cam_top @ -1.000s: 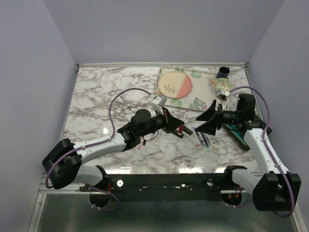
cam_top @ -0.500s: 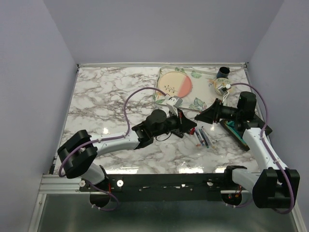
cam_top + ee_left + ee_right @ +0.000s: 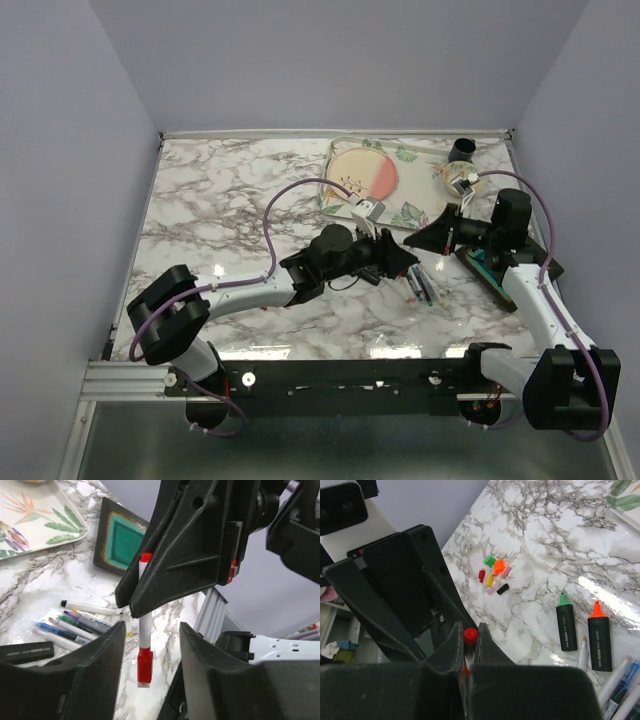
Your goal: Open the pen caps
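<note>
The right gripper [image 3: 469,630] is clamping its fingers [image 3: 451,650] narrowly on a pen [image 3: 145,636]. The left gripper [image 3: 152,627] is holding its fingers [image 3: 95,665] wide, one on each side of the pen. They are standing clear of the red cap [image 3: 145,665] at the pen's lower end.

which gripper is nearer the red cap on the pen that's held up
Left. The left gripper straddles the red cap, open, not touching; the right gripper clamps the pen barrel further up.

White pen [image 3: 145,630] with red cap [image 3: 144,665], grey-veined white marble table [image 3: 220,200], teal dish [image 3: 122,542].
</note>
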Controlling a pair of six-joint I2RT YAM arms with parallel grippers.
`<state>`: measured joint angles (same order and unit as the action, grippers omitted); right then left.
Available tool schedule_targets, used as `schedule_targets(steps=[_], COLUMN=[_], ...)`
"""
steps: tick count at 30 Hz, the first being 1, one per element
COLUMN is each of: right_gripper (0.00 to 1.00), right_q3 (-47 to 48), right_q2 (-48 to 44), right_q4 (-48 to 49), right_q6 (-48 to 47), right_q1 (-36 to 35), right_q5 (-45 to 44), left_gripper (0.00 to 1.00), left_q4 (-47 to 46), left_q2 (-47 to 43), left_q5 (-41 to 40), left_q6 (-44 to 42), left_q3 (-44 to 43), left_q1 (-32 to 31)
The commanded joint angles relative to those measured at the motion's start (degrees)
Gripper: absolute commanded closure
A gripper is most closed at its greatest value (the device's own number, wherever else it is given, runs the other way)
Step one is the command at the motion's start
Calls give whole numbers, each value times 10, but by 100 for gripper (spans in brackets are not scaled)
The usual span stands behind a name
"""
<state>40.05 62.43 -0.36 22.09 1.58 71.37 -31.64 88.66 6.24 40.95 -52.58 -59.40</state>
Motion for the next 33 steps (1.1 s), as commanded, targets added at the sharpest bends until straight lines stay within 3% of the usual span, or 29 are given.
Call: schedule_targets(steps=[1, 8, 17, 20, 21, 22, 33], right_gripper=[99, 100, 99, 99, 100, 99, 100], right_q3=[8, 8, 10, 11, 11, 11, -8], right_q2=[-26, -22, -14, -16, -18, -21, -61], right_q4=[-17, -17, -27, -29, -27, -30, 19], right_q6=[-30, -35, -46, -47, -50, -50, 6], right_q1=[0, 0, 0, 0, 1, 2, 98], right_q5=[-38, -47, -55, -66, -70, -76, -176], left_gripper=[39, 42, 62, 73, 91, 98, 100], left_q4=[9, 23, 28, 36, 47, 58, 133], left_q2=[-25, -2, 29, 39, 41, 42, 20], left_q5=[-11, 7, 43, 54, 55, 55, 59], left_q6=[-32, -29, -28, -26, -26, -28, -32], left_q3=[20, 29, 1, -2, -3, -5, 89], left_q1=[-4, -4, -4, -5, -5, -5, -56])
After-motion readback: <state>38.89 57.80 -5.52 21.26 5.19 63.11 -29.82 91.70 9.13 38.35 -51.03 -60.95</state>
